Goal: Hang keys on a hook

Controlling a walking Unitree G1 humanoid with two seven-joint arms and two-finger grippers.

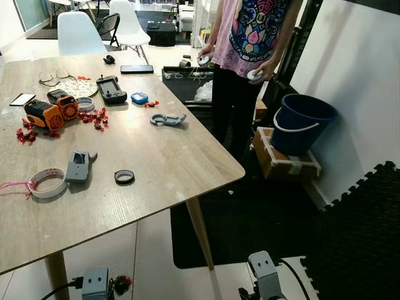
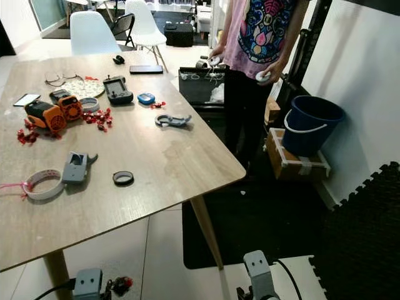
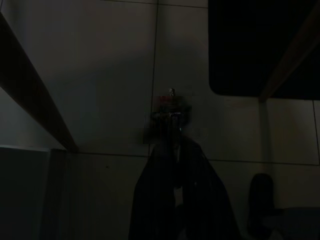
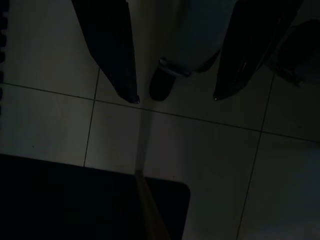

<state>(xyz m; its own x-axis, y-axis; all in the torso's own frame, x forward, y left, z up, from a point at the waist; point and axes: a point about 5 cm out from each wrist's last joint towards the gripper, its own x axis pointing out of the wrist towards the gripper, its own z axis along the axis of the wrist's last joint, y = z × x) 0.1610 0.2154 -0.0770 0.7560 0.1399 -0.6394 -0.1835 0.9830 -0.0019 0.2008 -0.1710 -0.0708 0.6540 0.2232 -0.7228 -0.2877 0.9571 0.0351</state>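
My left gripper [image 3: 171,122] hangs low beside the table, above the tiled floor, and is shut on a small bunch of keys [image 3: 170,104] with a red tag. The same keys [image 1: 120,284] show as a red and dark bunch beside the left wrist [image 1: 95,282] at the bottom of the head view. My right gripper [image 4: 172,97] hangs over the floor tiles with its two black fingers [image 4: 112,50] wide apart and nothing between them. A grey hook-shaped piece [image 1: 167,119] lies on the wooden table [image 1: 162,169].
The table carries tape rolls [image 1: 49,182], a grey gadget [image 1: 78,165], orange tools [image 1: 45,114] and red bits. A person [image 1: 250,37] stands at its far right corner with controllers. A blue bucket [image 1: 301,122] sits on a box by the wall. Black mats [image 1: 369,231] lie to the right.
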